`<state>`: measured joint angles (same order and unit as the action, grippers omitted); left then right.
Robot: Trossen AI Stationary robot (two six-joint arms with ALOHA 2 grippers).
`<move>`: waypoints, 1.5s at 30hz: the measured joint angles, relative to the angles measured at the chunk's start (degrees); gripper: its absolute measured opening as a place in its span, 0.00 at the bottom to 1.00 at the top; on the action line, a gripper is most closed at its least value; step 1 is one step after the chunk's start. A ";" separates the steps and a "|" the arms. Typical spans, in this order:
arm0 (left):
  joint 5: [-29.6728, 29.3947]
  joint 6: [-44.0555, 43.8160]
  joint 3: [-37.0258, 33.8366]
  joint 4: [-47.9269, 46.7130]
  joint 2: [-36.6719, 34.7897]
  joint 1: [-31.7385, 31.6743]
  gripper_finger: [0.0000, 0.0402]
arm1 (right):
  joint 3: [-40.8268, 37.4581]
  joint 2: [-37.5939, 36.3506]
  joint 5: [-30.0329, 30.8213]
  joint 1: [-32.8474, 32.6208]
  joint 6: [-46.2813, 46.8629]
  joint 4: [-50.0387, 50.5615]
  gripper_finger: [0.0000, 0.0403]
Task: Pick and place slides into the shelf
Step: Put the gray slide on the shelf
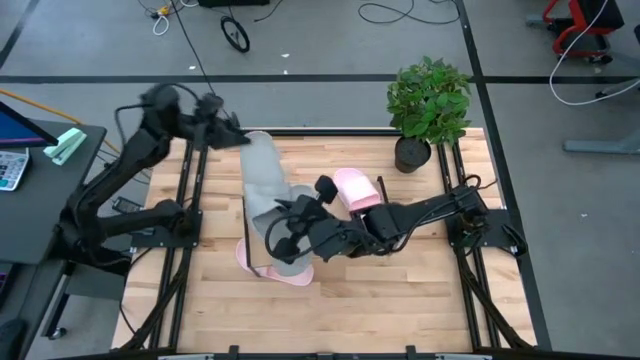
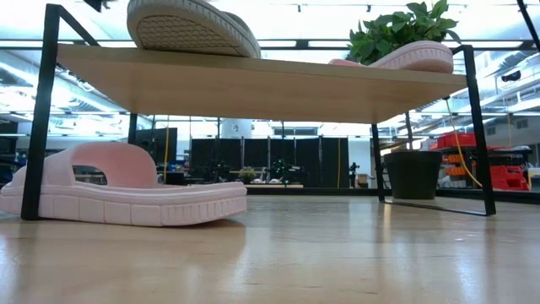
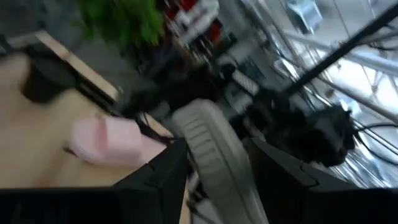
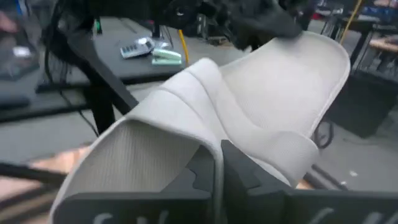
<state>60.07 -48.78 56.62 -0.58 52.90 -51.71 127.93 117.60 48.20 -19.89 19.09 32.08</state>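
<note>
One pale grey slide [image 1: 265,175] is held by my right gripper over the shelf's [image 2: 253,84] left part. In the low view its sole [image 2: 190,25] tilts, the lower end at the board. My left gripper [image 1: 232,135] is opening at its far end and my right gripper [image 1: 290,235] is shut on its strap. Whether the grey under the right gripper is a second slide I cannot tell. One pink slide [image 1: 355,188] rests sole-down on the shelf's right part. The other pink slide [image 2: 126,194] lies on the table under the shelf's left end. My left gripper has the grey slide's far end [image 3: 211,140] between its two opening fingers, one finger [image 3: 165,171] on each side of the ribbed sole edge. It comes from the table's far left. That end is raised off the board. My right gripper [image 4: 214,168] pinches the edge of the grey slide's wide strap [image 4: 217,149], coming level from the table's right. The footbed [image 4: 280,81] runs away from the fingers toward the left gripper. How far back the strap reaches does not show.
A potted plant [image 1: 428,100] stands at the table's far right corner, behind the shelf. Black frame rails run along both table sides. Bare wood lies along the near edge [image 1: 380,310]. A side desk with small items [image 1: 60,145] stands to the left.
</note>
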 joint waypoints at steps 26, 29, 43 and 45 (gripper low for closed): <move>-0.64 1.00 0.11 -0.09 -13.29 -14.07 0.42 | -20.62 -0.02 19.14 0.24 21.38 -27.43 0.02; -0.67 1.40 0.09 -0.11 -13.28 -14.07 0.41 | -20.62 -0.02 18.34 0.43 21.00 -27.41 0.02; -0.63 2.12 0.07 -0.09 -13.22 -14.05 0.39 | -19.77 5.63 11.44 2.32 17.08 -30.11 0.02; -0.67 2.10 0.07 -0.09 -13.22 -14.07 0.38 | -19.47 6.87 11.33 2.11 16.65 -30.57 0.02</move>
<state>59.40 -46.68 56.69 -0.67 39.68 -65.78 108.46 124.47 59.53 -17.78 35.74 1.51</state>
